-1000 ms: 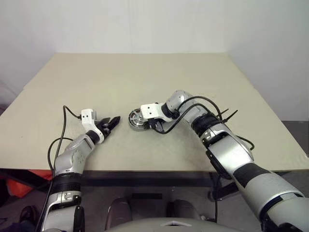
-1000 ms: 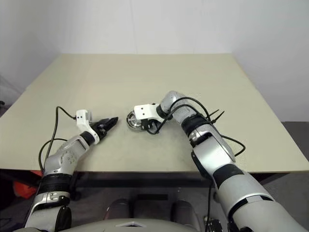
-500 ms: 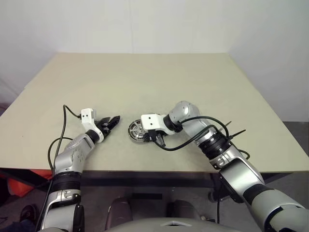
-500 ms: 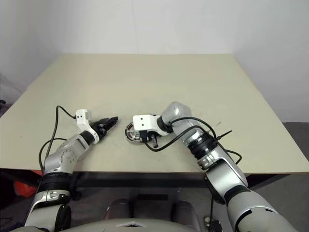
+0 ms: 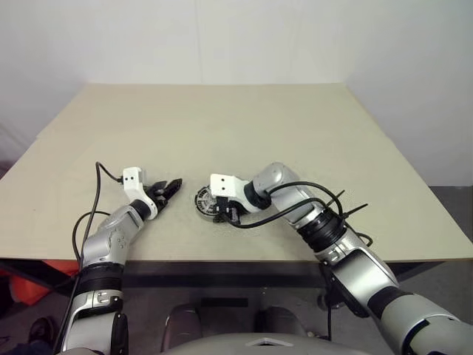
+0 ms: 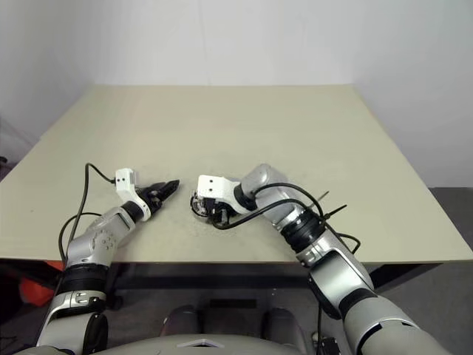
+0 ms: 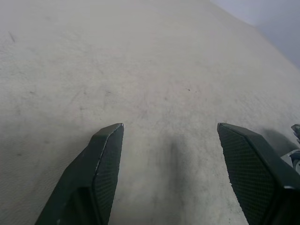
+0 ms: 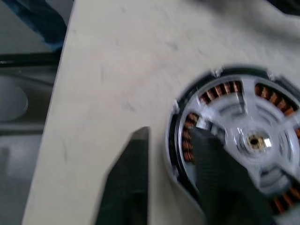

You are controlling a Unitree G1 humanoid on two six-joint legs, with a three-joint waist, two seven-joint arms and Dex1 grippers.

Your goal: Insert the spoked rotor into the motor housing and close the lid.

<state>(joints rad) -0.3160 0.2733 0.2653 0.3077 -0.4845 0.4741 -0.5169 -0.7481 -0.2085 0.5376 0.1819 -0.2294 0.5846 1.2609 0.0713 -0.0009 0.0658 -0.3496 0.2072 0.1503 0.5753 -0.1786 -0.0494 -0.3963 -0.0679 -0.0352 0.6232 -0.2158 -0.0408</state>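
Observation:
The motor housing lies on the table near its front edge, in front of me. In the right wrist view its copper windings show between the silver spokes of the spoked rotor, which sits inside the housing. My right gripper reaches down over the housing's edge. It is open, one finger outside the rim and the other over the rotor. My left gripper hovers a short way to the left of the housing, open, with bare table between its fingers. The lid is out of view.
The beige table stretches wide and bare behind the housing. Its front edge runs close below both grippers. A black cable loops along my right forearm.
My right arm has drawn back toward the table's front edge and its wrist has rolled. The housing has shifted nearer with it. The right fingers have parted. My left arm stayed still.

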